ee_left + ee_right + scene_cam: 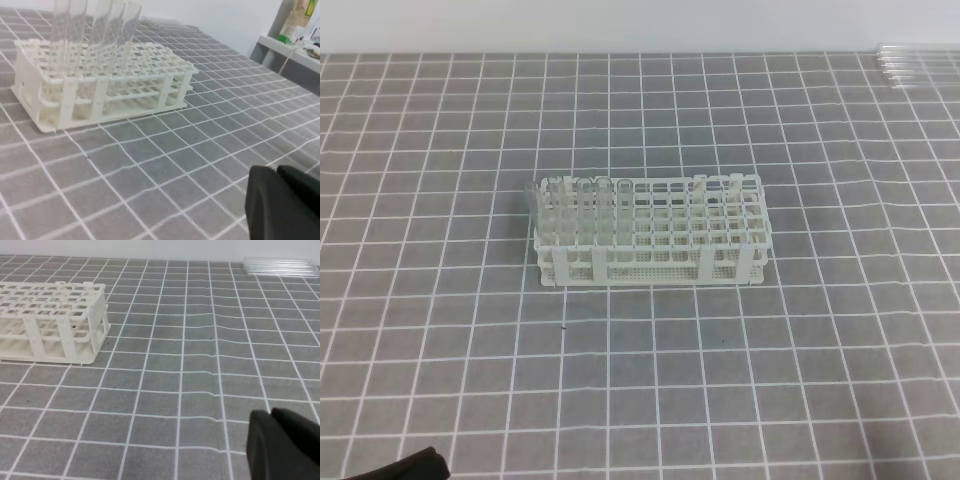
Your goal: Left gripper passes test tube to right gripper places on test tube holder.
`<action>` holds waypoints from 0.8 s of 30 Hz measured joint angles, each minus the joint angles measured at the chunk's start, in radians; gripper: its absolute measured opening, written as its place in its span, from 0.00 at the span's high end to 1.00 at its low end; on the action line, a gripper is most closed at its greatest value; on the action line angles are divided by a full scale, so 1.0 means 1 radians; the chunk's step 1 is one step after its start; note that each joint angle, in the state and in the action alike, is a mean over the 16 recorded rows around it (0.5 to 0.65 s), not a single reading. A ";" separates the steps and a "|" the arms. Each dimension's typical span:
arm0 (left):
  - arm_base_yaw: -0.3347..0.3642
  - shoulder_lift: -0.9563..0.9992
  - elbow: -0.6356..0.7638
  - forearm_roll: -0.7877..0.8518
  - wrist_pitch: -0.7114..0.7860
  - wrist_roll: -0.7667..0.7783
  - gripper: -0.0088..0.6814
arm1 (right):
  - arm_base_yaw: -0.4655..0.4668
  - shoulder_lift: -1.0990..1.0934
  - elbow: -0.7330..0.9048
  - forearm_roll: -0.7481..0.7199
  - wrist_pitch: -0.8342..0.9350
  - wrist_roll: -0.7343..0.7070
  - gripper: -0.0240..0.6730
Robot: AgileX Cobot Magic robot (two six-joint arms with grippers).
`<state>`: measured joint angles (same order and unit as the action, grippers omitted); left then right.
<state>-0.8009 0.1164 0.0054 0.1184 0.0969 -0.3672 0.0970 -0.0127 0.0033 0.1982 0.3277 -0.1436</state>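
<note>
The white test tube holder (650, 232) stands mid-table, with several clear tubes (575, 205) upright in its left end. More test tubes (918, 65) lie side by side at the far right corner, also seen in the right wrist view (280, 266). My left gripper (276, 170) shows as two black fingers pressed together at the frame's lower right, well short of the holder (100, 75), holding nothing. My right gripper (271, 414) looks the same, low over the mat, right of the holder (55, 320). Neither gripper touches a tube.
A grey mat with a white grid (740, 360) covers the table. A black bit of the left arm (405, 467) pokes in at the bottom left edge. A shelf with bottles (300, 35) stands beyond the table.
</note>
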 joint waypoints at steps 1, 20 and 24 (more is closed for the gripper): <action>0.001 0.000 0.000 0.008 0.000 0.003 0.99 | 0.000 0.000 0.000 0.000 0.000 0.000 0.98; 0.581 -0.066 -0.002 0.077 0.045 0.095 0.99 | 0.000 0.000 0.000 0.000 0.000 0.000 0.98; 0.686 -0.095 -0.002 0.044 0.097 0.131 0.99 | 0.000 0.000 0.000 0.000 0.000 0.000 0.98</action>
<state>-0.1145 0.0215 0.0037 0.1626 0.1943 -0.2362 0.0970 -0.0127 0.0033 0.1984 0.3277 -0.1436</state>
